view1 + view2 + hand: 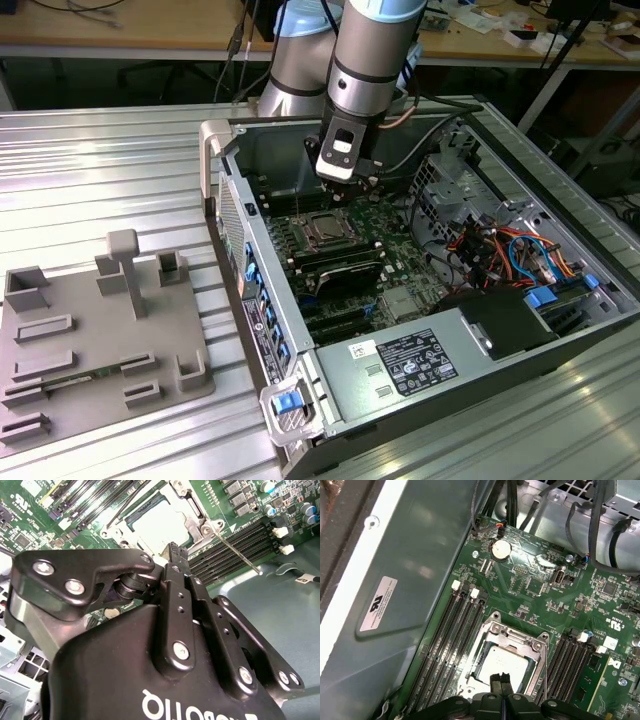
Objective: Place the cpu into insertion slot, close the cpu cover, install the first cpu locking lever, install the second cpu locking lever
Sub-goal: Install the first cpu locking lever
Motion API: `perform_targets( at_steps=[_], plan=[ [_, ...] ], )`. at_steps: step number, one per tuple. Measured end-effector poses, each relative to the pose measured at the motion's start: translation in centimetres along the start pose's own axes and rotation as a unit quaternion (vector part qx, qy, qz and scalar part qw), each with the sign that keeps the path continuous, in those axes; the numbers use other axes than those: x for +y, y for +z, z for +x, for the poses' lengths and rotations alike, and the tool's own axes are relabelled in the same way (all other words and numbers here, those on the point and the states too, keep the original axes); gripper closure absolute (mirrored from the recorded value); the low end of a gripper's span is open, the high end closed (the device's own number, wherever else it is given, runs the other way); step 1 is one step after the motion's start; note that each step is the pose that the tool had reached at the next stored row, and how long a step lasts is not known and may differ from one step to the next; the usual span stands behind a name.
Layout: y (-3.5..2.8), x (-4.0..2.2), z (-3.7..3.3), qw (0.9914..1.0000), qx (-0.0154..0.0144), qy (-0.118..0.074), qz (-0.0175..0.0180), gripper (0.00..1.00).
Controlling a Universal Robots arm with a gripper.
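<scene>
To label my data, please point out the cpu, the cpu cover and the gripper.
cpu [501, 661]: first wrist view, middle of its silver top.
cpu cover [517, 632]: first wrist view, its metal frame.
gripper [502, 679]: first wrist view, between its fingertips.

The motherboard [530, 595] is green with black memory slots [445, 635]; the cpu [502, 662] is silver-grey inside the shiny silver cpu cover [515, 634]; the gripper [501, 680] is matte black. At the exterior view's left a plain grey fixture tray [100, 335] lies on the ribbed silver table [100, 170]; blue and orange cables [520, 250] show at its right
</scene>
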State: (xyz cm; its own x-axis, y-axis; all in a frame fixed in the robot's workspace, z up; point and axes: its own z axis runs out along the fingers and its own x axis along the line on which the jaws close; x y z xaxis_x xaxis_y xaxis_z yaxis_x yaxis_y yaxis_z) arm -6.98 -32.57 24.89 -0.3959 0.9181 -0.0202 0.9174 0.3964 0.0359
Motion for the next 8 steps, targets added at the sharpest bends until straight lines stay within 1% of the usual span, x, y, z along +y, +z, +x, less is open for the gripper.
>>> perform_targets(
  at_steps=[8],
  plan=[
    [0.00,0.00,0.00,1.00000,0.0000,-0.001,0.0000,0.89]
  ],
)
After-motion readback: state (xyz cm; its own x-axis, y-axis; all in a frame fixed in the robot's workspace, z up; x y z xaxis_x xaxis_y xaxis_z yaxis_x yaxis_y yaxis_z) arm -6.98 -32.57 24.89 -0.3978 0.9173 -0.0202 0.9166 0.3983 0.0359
